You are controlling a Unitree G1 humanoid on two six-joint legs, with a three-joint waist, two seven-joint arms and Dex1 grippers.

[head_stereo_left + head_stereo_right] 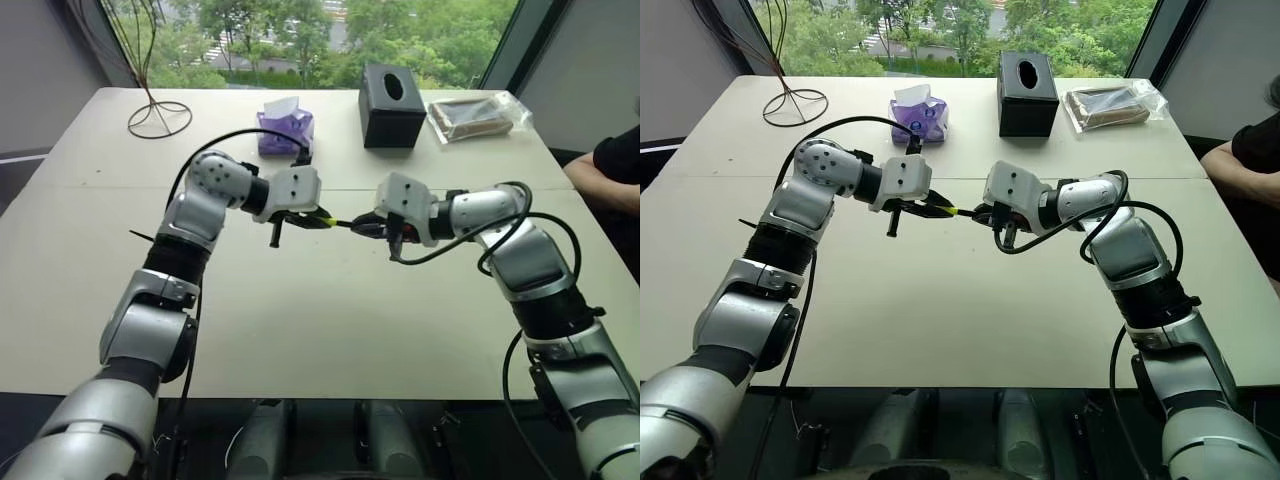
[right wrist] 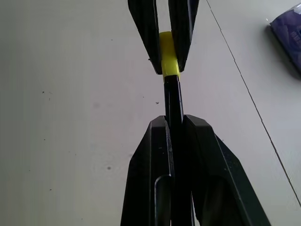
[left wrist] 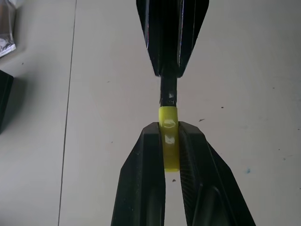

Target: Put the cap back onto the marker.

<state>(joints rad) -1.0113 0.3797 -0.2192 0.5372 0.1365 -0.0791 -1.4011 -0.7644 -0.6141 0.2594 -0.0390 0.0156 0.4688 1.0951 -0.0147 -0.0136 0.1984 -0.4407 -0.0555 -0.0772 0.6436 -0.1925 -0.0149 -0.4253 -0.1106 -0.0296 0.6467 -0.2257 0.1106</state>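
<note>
A pale table (image 1: 300,330) by a window carries a black tissue box (image 1: 392,104), a purple tissue pack (image 1: 285,128) and a bagged item (image 1: 478,115) at its far edge; a person's arm (image 1: 608,165) rests at one side. Above the bare middle, the 2 grippers meet nose to nose. The left gripper (image 3: 169,141) has its jaws pinched on the cap (image 3: 168,136), whose open end sticks out just past the fingertips. The right gripper (image 2: 175,127) is clamped on the marker (image 2: 172,96), its shaft running out from between the jaws straight into the cap — the 2 parts look lined up and touching. Holding each piece near its joining end likely keeps them stiff for the push; whether the cap is fully seated I cannot tell.
</note>
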